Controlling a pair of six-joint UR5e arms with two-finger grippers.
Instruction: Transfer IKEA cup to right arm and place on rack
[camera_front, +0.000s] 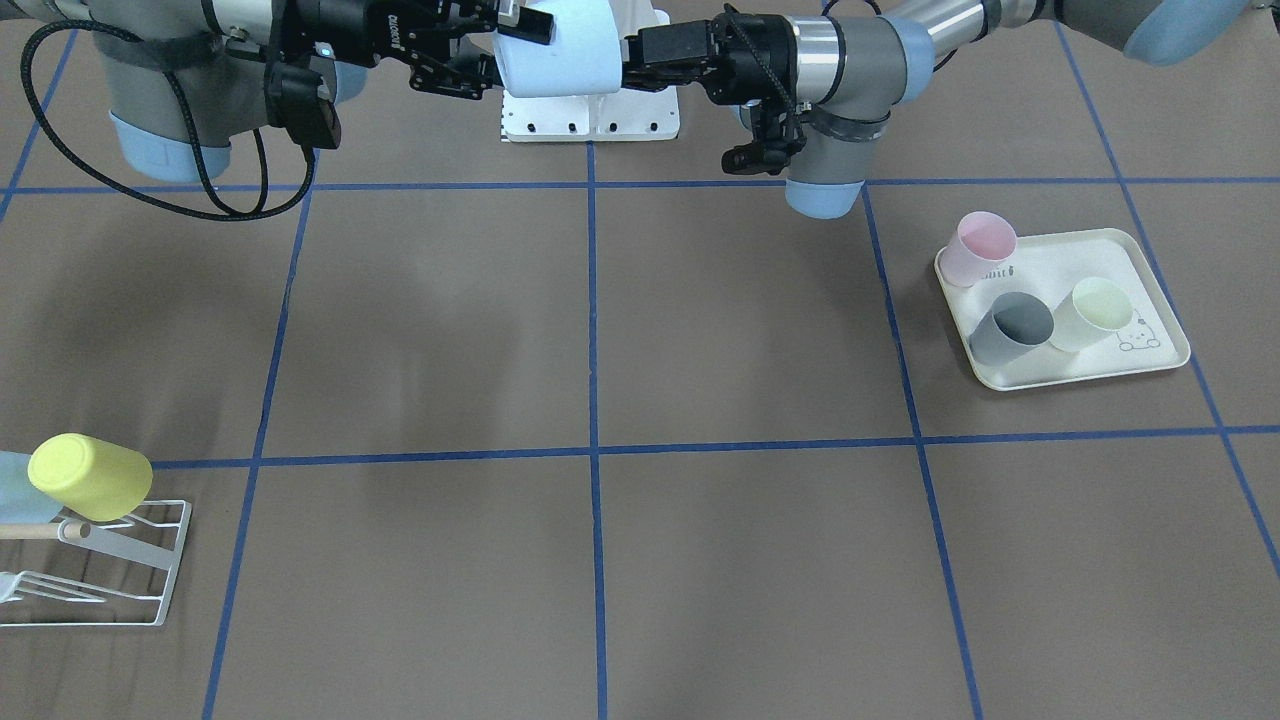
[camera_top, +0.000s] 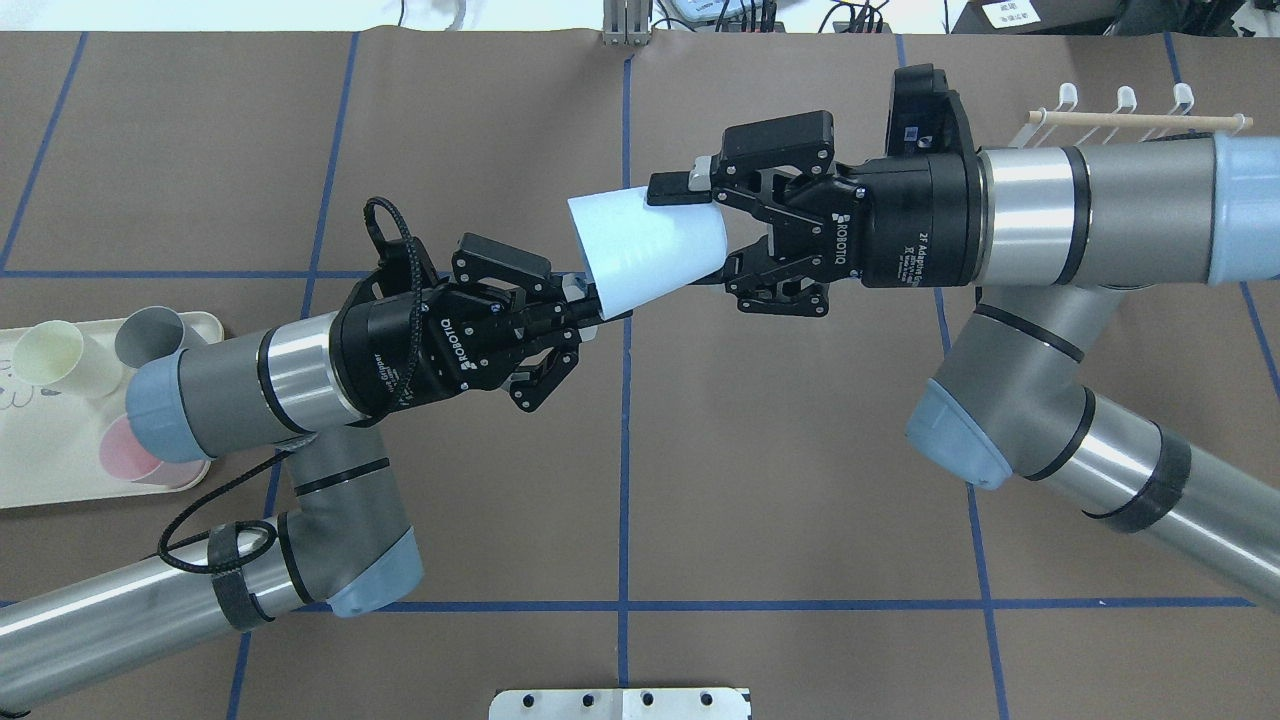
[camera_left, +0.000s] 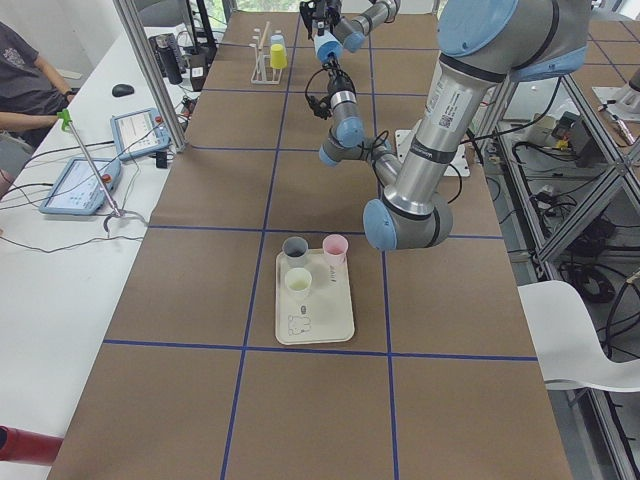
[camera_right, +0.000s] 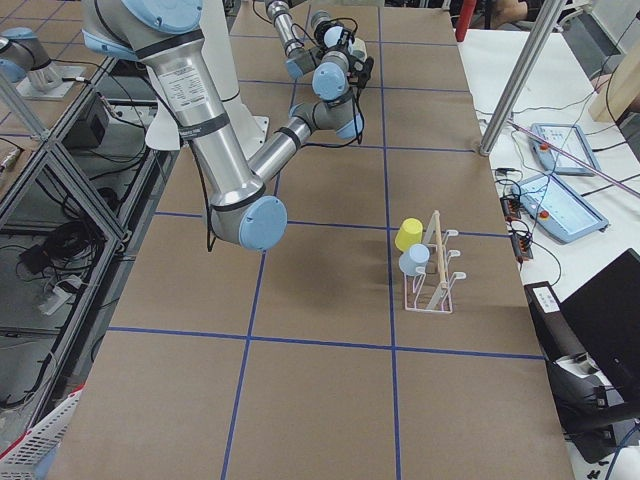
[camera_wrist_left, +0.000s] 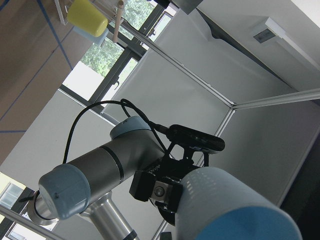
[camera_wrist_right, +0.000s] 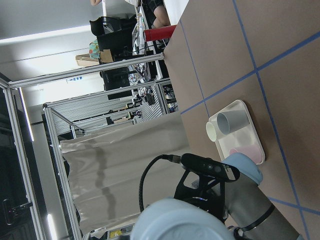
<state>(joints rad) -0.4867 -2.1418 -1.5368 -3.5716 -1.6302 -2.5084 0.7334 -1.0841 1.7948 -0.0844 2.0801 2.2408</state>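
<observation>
My left claw (camera_top: 590, 298) is pinching the blue cup (camera_top: 650, 250) at its rim; my right claw (camera_top: 702, 232) is straddling its base, grip unclear.

Mid-air pale blue cup (camera_top: 650, 250) lying sideways, white wire rack (camera_front: 175, 560) upright, well apart
</observation>
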